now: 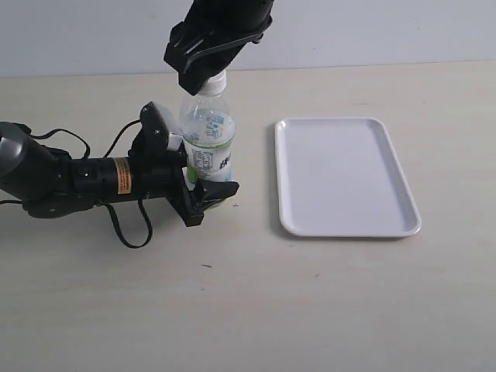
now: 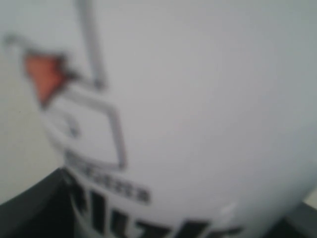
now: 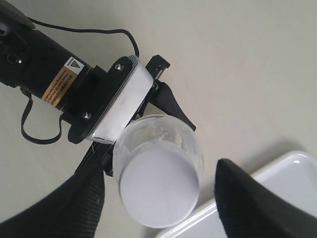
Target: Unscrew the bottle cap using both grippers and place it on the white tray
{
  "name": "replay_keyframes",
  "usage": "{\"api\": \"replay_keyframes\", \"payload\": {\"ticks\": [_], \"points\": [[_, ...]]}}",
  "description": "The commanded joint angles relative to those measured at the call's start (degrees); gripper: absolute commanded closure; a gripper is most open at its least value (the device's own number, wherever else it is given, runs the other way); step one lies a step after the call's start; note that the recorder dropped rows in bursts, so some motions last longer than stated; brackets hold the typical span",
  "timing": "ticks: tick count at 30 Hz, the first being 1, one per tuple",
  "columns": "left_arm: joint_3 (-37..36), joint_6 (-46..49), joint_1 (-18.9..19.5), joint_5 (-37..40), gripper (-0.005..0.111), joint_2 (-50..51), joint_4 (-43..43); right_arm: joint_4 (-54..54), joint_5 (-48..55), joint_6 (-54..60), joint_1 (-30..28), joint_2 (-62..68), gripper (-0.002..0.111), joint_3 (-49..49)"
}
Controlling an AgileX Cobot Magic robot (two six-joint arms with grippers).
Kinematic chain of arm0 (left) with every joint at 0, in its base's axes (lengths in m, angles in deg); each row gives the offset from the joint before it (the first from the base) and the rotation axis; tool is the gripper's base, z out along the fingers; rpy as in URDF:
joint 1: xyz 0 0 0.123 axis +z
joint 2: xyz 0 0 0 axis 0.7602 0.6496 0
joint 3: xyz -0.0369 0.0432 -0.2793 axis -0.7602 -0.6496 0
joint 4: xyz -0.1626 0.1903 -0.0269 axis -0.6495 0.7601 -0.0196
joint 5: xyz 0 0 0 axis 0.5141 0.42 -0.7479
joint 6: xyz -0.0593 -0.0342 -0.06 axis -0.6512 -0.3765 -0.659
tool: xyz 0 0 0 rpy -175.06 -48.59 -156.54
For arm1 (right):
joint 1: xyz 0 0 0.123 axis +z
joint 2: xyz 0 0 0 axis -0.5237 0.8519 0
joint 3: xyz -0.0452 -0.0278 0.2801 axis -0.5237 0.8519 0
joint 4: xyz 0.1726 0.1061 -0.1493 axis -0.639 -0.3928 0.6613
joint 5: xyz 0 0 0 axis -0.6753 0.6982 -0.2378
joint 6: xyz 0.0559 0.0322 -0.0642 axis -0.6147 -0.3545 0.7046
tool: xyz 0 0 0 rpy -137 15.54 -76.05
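Note:
The clear bottle (image 1: 208, 138) with its white and green label stands upright on the table, left of the white tray (image 1: 345, 177). My left gripper (image 1: 208, 192) reaches in from the left and is shut on the bottle's lower body. The left wrist view is filled by the blurred bottle label (image 2: 198, 99). My right gripper (image 1: 205, 71) comes down from above over the white bottle cap (image 1: 215, 84), which sits on the neck. In the right wrist view the bottle cap (image 3: 158, 187) lies between the two black fingers (image 3: 74, 208), with a gap on each side. The right gripper (image 3: 158, 171) is open.
The left arm with its orange sticker (image 1: 123, 176) and black cables (image 1: 128, 229) lies low across the table's left side. The white tray (image 3: 282, 193) sits clearly apart from the bottle's base. A pale wall (image 1: 387, 31) rises behind the table.

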Motion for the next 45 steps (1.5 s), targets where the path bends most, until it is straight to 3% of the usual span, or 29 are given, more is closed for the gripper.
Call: {"api": "replay_keyframes", "payload": {"ticks": [1, 22, 30, 45], "points": [[-0.1, 0.02, -0.06, 0.89, 0.107, -0.45, 0.14, -0.19, -0.61, -0.16, 0.13, -0.23, 0.05, -0.45], [-0.1, 0.02, -0.06, 0.63, 0.107, -0.45, -0.25, 0.44, 0.9, 0.52, 0.13, -0.03, 0.052, -0.45], [-0.1, 0.02, -0.06, 0.51, 0.107, -0.45, -0.23, 0.44, 1.02, 0.52, 0.13, -0.03, 0.064, -0.45], [-0.1, 0.02, -0.06, 0.21, 0.107, -0.45, -0.01, 0.44, 1.02, 6.08, 0.13, -0.03, 0.064, -0.45]]}}
